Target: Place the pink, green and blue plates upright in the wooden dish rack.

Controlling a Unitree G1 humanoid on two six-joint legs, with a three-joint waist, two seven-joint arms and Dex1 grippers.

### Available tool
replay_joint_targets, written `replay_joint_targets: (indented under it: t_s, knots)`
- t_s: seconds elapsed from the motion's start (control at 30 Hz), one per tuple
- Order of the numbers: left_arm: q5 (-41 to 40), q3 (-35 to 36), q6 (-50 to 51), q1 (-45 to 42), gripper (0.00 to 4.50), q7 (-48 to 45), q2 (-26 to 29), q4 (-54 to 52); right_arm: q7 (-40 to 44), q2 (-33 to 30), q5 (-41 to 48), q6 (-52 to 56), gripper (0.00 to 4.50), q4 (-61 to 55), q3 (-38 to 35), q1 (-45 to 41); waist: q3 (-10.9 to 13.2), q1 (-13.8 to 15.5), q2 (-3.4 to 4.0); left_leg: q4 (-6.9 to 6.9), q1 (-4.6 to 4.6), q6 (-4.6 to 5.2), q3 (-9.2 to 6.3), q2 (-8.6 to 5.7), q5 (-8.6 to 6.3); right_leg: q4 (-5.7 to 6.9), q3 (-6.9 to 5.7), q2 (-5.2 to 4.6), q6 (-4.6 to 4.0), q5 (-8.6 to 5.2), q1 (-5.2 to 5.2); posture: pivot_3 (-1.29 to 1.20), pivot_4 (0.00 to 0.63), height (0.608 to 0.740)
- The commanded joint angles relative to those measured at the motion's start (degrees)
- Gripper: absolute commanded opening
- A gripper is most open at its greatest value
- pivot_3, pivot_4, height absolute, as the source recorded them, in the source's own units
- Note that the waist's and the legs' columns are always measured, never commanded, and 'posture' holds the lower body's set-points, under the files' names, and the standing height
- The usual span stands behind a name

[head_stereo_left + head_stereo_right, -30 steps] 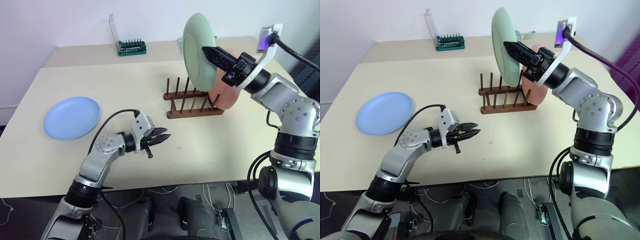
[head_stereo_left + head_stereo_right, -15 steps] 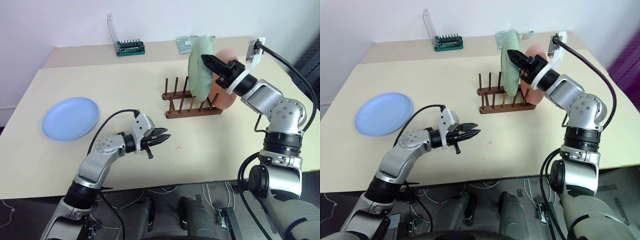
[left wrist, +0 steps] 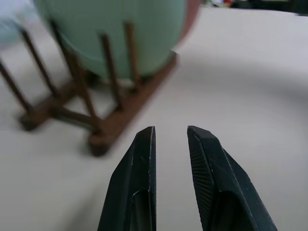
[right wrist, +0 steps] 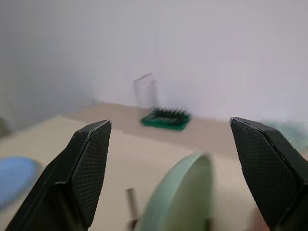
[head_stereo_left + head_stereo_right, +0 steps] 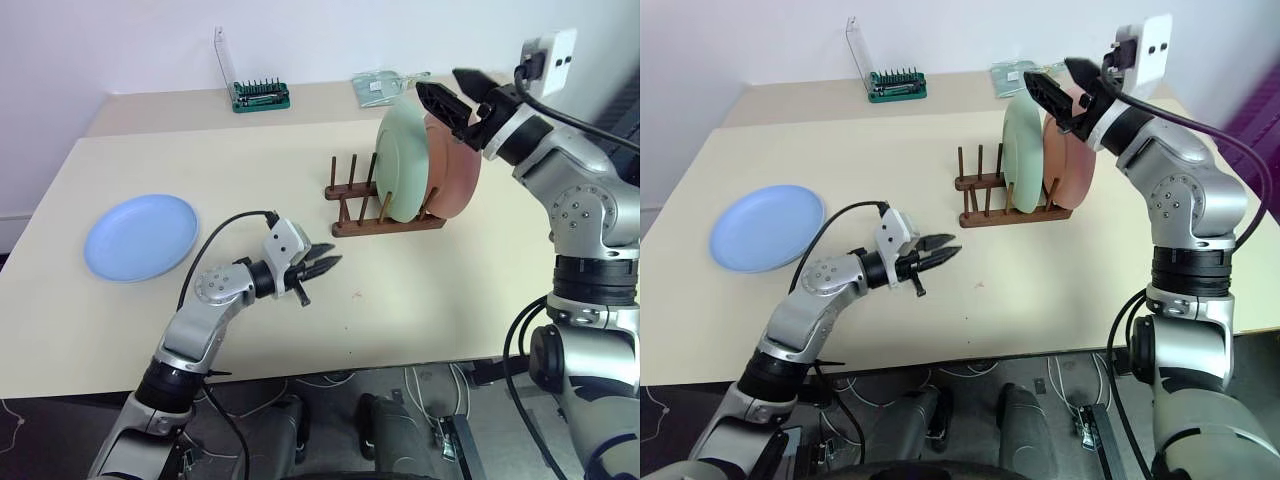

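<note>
Right pincer (image 5: 452, 90), head views: raised above the rack (image 5: 385, 208), fingers spread wide with nothing between them, hanging just over the top rims of the two standing plates. Green plate (image 5: 404, 163) stands upright between the pegs near the rack's right end; pink plate (image 5: 455, 168) stands upright just behind it, at the rack's far right end, the two close together. Blue plate (image 5: 142, 235) lies flat on the counter (image 5: 250, 170), well apart from the rack on the robot's left. Left pincer (image 5: 322, 266) hangs low over the counter between the blue plate and the rack, pointing toward the rack, its fingers parted by a narrow gap and empty. Green-based tool holder (image 5: 262, 95) sits at the far edge of the counter.

Left wrist view: two black fingers (image 3: 139, 192) with a narrow gap between them, nothing gripped; beyond them the rack (image 3: 110, 120) with the green plate (image 3: 115, 33) seated among its pegs, and a sliver of the pink plate (image 3: 191, 14) behind it.

Right wrist view: both fingers (image 4: 86, 163) far apart at the frame's sides, empty; the green plate's (image 4: 185, 197) rim sits between them, with the tool holder (image 4: 166, 119) and the blue plate (image 4: 14, 175) farther off.
</note>
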Motion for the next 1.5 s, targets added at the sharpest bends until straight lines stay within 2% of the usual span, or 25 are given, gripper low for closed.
replay_joint_targets:
  t_s: [0.03,0.1,0.17,0.2,0.37,0.47,0.6,0.77,0.9,0.93,1.0,1.07,1.13,1.17,1.27,1.4,1.5]
  knots:
    - [5.85,10.3,-1.18,-5.81,2.31,18.16,-1.32,6.1,7.99,-1.43,-2.86,-5.14,4.03,-8.76,5.06,-1.65,0.05,-0.27,-0.1,0.01,0.0,-0.01,-0.02,0.04,0.01,0.0,0.0,0.05,0.07,0.04,-0.01,0.0,0.15,0.731]
    - [6.4,15.81,2.27,-7.11,3.33,25.29,-1.76,5.41,11.31,-1.21,-4.59,-6.41,4.03,-11.99,8.89,-0.59,0.04,-0.83,-0.11,-0.04,0.02,-0.02,-0.03,0.09,0.01,0.05,0.01,0.09,0.11,0.05,-0.06,0.0,0.15,0.731]
    - [4.53,26.77,9.67,-8.58,4.36,36.38,-3.48,1.75,14.45,-0.77,-8.13,-9.23,4.03,-14.64,14.11,1.34,0.05,-1.17,-0.17,-0.12,0.02,-0.03,-0.06,0.08,0.0,0.05,0.0,0.1,0.12,0.04,-0.09,0.0,0.15,0.731]
    - [3.67,30.54,12.84,-9.11,4.47,40.06,-4.29,0.18,15.16,-0.38,-8.98,-9.85,4.03,-15.07,15.24,1.97,0.06,-1.31,-0.27,-0.14,0.01,-0.04,-0.07,0.07,0.0,0.05,0.0,0.15,0.12,0.04,-0.11,0.0,0.15,0.731]
    - [-0.61,47.85,31.51,-8.84,4.47,53.3,-9.1,-11.32,16.58,3.72,-9.76,-12.1,4.03,-12.34,16.21,2.74,0.17,-1.11,-0.63,-0.04,0.0,-0.11,-0.08,-0.02,0.0,0.06,0.02,0.13,0.22,0.11,-0.09,0.0,0.15,0.731]
    - [-3.9,53.23,37.95,-8.68,4.47,54.98,-11.41,-14.71,17.91,4.5,-10.33,-12.92,4.03,-11.22,16.39,2.85,0.14,0.15,-0.97,0.02,0.0,-0.29,-0.19,-0.06,-0.08,0.04,0.01,0.15,0.24,0.13,-0.02,0.0,0.15,0.731]
    - [-7.62,60.07,42.64,-8.0,4.47,57.25,-14.12,-15.69,19.27,5.04,-11.77,-14.04,4.03,-10.46,16.96,3.49,0.11,0.47,-1.19,0.06,0.0,-0.38,-0.29,-0.06,-0.05,0.02,-0.04,0.17,0.23,0.14,0.02,0.0,0.15,0.731]
    - [-11.32,63.53,44.95,-8.51,4.47,57.57,-15.07,-11.97,19.36,5.79,-13.01,-14.48,4.03,-10.64,16.87,4.05,0.12,0.01,-1.21,-0.02,0.0,-0.45,-0.28,-0.03,-0.02,0.04,-0.03,0.24,0.22,0.14,-0.02,0.0,0.15,0.731]
    - [-12.86,66.01,44.4,-9.65,2.67,60.27,-15.7,-9.88,19.08,5.81,-13.85,-14.33,4.03,-11.36,16.53,4.84,0.11,0.09,-1.21,-0.02,0.01,-0.47,-0.28,-0.03,0.0,0.05,-0.01,0.25,0.21,0.14,-0.02,0.0,0.15,0.731]
    - [-13.15,66.26,44.01,-10.0,2.06,60.86,-15.8,-9.54,18.93,5.78,-14.03,-14.25,4.03,-11.55,16.45,5.08,0.11,0.13,-1.21,-0.02,0.01,-0.48,-0.29,-0.02,0.0,0.05,-0.02,0.25,0.2,0.14,-0.02,0.0,0.15,0.731]
    - [-13.57,63.31,41.52,-10.41,0.99,58.76,-15.14,-9.33,18.74,5.53,-14.81,-14.56,4.03,-11.85,16.47,5.66,0.11,0.2,-1.22,-0.01,0.01,-0.48,-0.29,-0.03,0.0,0.04,-0.02,0.23,0.2,0.15,0.0,0.0,0.15,0.731]
    - [-15.36,56.45,36.52,-11.51,0.03,51.09,-13.63,-10.62,19.34,5.29,-14.9,-13.96,4.03,-11.94,16.7,5.9,0.12,0.24,-1.29,-0.01,0.01,-0.49,-0.28,-0.04,0.0,0.04,-0.02,0.24,0.19,0.15,0.0,0.0,0.15,0.731]
    - [-16.33,50.88,32.93,-12.21,0.03,45.48,-12.59,-12.39,19.42,5.33,-15.37,-13.96,4.03,-11.64,16.91,5.85,0.16,0.48,-1.36,-0.01,-0.01,-0.53,-0.29,-0.04,0.03,0.04,-0.03,0.23,0.17,0.16,0.0,0.0,0.15,0.731]
    - [-16.7,48.57,31.96,-12.7,0.01,43.8,-12.2,-13.13,19.4,5.39,-15.84,-14.2,4.27,-11.38,17.06,5.79,0.16,0.47,-1.37,0.0,-0.02,-0.54,-0.28,-0.04,0.03,0.03,-0.02,0.23,0.15,0.18,0.0,0.0,0.15,0.731]
    - [-14.9,40.64,29.83,-14.8,0.01,41.36,-10.28,-14.57,19.05,6.29,-18.48,-16.72,4.27,-10.03,18.35,4.88,0.16,0.0,-1.38,-0.02,-0.01,-0.52,-0.24,-0.04,0.03,-0.03,0.0,0.22,0.14,0.19,0.01,0.0,0.15,0.731]
    - [-13.83,32.15,28.96,-18.34,0.01,38.85,-8.04,-15.33,15.61,8.14,-27.13,-25.53,4.27,-5.87,21.68,2.13,0.16,-0.57,-1.36,-0.16,0.02,-0.55,-0.18,-0.01,0.05,0.04,0.08,0.28,0.13,0.19,-0.13,0.0,0.15,0.731]
    - [-13.43,28.31,29.41,-19.63,0.01,37.76,-6.6,-15.88,13.27,9.03,-33.03,-31.98,4.27,-1.54,23.91,0.13,0.16,-0.61,-1.35,-0.19,0.02,-0.61,-0.19,0.03,0.09,0.07,0.12,0.36,0.08,0.22,-0.16,0.0,0.15,0.731]
